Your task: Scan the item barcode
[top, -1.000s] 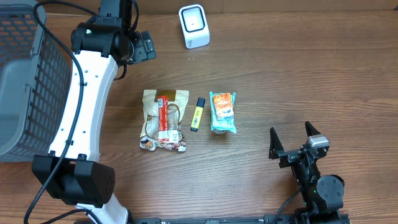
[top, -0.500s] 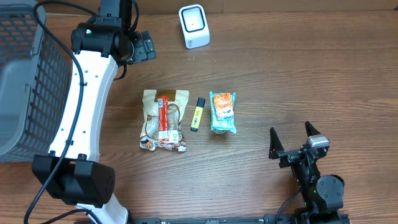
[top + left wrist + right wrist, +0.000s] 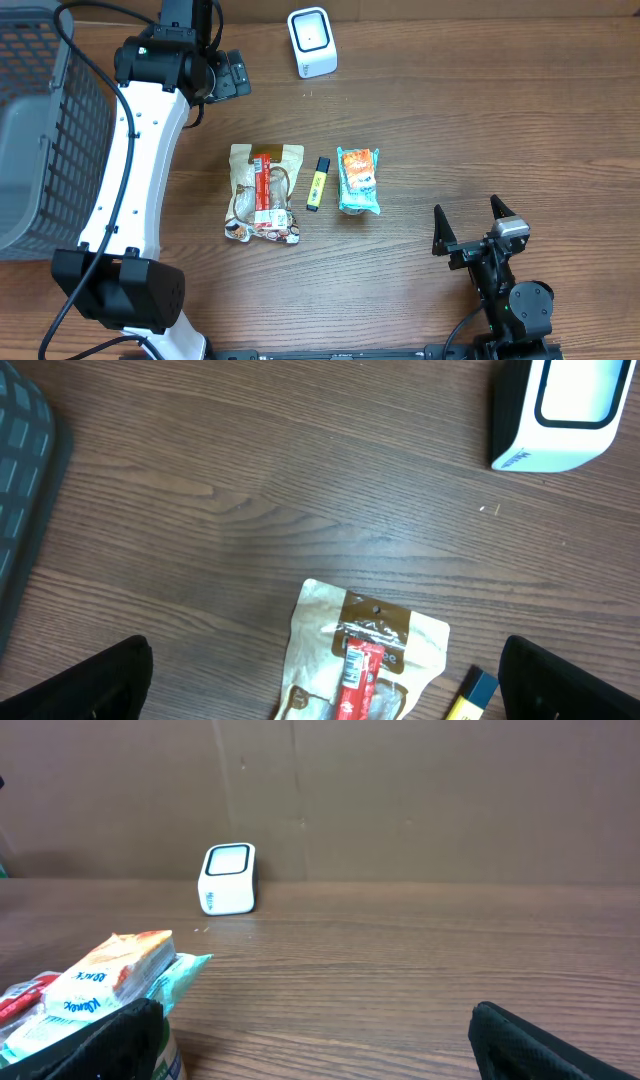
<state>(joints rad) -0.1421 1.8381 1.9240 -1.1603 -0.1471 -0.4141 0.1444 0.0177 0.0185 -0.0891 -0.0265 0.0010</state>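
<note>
Three items lie in a row mid-table: a beige snack bag (image 3: 264, 192) with a red stick on it, a yellow highlighter (image 3: 317, 184) and a teal-and-orange packet (image 3: 358, 180). A white scanner (image 3: 312, 41) stands at the far edge. My left gripper (image 3: 230, 73) hangs open above the table, left of the scanner and beyond the bag. Its wrist view looks down on the bag (image 3: 370, 660), the highlighter's tip (image 3: 472, 695) and the scanner (image 3: 555, 410). My right gripper (image 3: 468, 226) rests open at the near right, holding nothing, with the packet (image 3: 110, 975) well off to its left and the scanner (image 3: 229, 878) far ahead.
A grey mesh basket (image 3: 40, 130) fills the left side, its corner showing in the left wrist view (image 3: 25, 470). The left arm's white link (image 3: 130, 170) stretches over the table's left part. A brown cardboard wall (image 3: 400, 790) backs the table.
</note>
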